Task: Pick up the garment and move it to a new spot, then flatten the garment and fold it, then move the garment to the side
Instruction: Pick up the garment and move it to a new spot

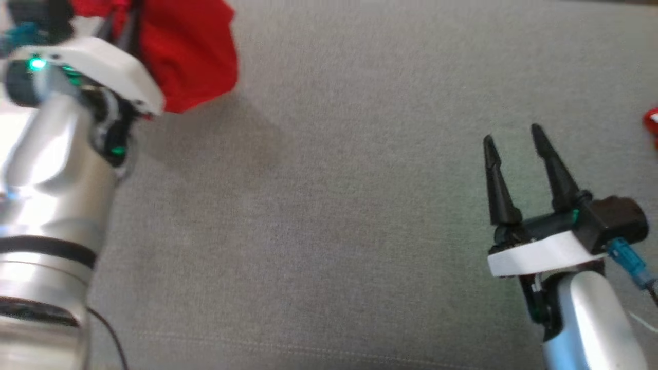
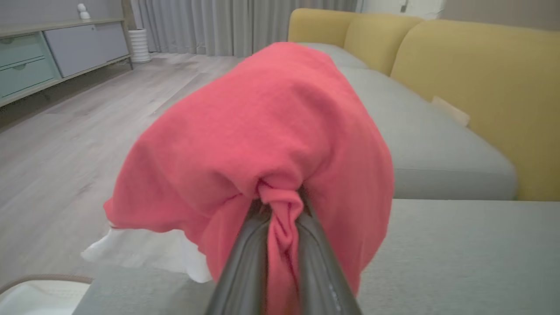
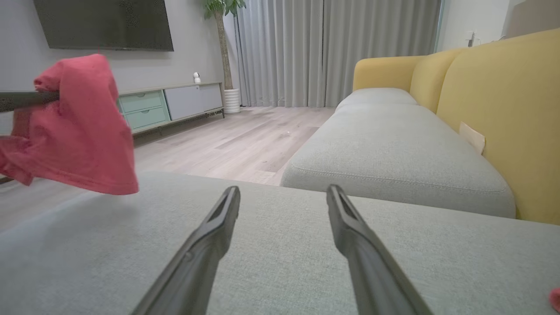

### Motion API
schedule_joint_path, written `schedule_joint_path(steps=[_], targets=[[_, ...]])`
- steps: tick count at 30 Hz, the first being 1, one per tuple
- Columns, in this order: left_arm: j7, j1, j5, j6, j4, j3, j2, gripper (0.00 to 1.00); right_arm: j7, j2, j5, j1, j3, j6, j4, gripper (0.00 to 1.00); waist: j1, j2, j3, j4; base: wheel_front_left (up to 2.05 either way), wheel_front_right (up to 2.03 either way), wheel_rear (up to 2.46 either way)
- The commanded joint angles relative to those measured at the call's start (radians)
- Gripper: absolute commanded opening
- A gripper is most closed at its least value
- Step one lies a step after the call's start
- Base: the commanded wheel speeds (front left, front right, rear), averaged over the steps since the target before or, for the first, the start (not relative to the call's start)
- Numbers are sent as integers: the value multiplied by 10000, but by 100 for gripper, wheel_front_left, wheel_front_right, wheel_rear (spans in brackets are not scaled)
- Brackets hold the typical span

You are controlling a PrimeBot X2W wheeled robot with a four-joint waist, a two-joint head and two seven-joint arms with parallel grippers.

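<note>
The garment [image 1: 190,56] is red cloth, bunched and hanging clear above the grey cushion at the head view's upper left. My left gripper [image 2: 282,205] is shut on a pinched fold of the garment [image 2: 271,140], which drapes over and beyond its fingers [image 2: 249,258]. From the right wrist view the garment [image 3: 78,131] hangs at the left, lifted off the cushion. My right gripper [image 1: 514,139] hovers open over the cushion at the right, its fingers [image 3: 218,227] holding nothing, far from the cloth.
The grey cushion [image 1: 329,216] spreads wide between the arms. A small red thing [image 1: 652,123] sits at its right edge. A yellow sofa back [image 3: 503,113] rises at the right; wood floor [image 3: 236,140], a cabinet [image 3: 175,103] and white cloth [image 2: 144,251] lie beyond the cushion's edge.
</note>
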Motion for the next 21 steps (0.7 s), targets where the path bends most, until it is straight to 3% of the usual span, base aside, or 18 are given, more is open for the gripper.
schedule_joint_path(steps=[1, 13, 21], targets=[[-72, -112, -44, 78, -524, 156, 152, 0, -144, 116, 198, -51, 338, -9, -281, 100, 0, 0, -490, -243, 0, 0, 0], [27, 938, -468, 1179, -2521, -185, -1743, 0, -393, 120, 798, 1, 734, -9, -102, 100, 0, 0, -925, -1772, 0, 0, 0], [-137, 1280, -1014, 2150, -3241, -790, -2175, 0, -551, 121, 991, -300, 990, -9, 30, 100, 0, 0, -558, -3106, 0, 0, 0]])
